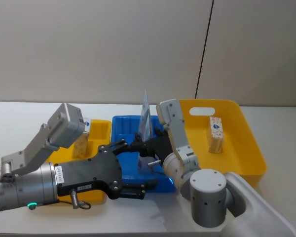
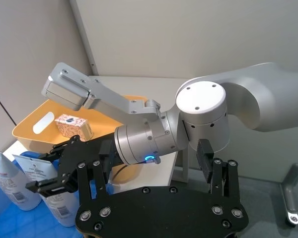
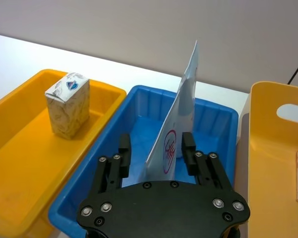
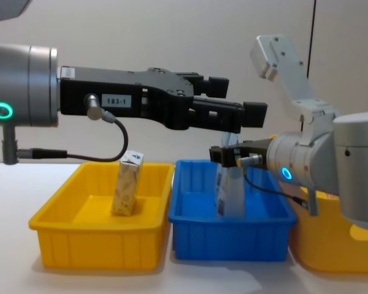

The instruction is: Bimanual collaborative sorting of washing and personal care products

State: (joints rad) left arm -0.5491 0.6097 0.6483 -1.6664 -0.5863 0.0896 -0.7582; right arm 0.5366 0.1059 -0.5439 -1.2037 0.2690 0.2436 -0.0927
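Counting two cream floral-print cartons: one (image 3: 68, 103) stands upright in the yellow plastic tray (image 3: 20, 163), another (image 1: 215, 134) lies in the big yellow handled basket (image 1: 246, 143). Two flat, pale blue-white pouches stand in the ribbed blue tray (image 3: 139, 111), one with a red round logo between the right gripper's (image 3: 156, 148) parted fingers. Above the trays, the left gripper (image 4: 236, 113) hangs open, its body tagged "183-1".
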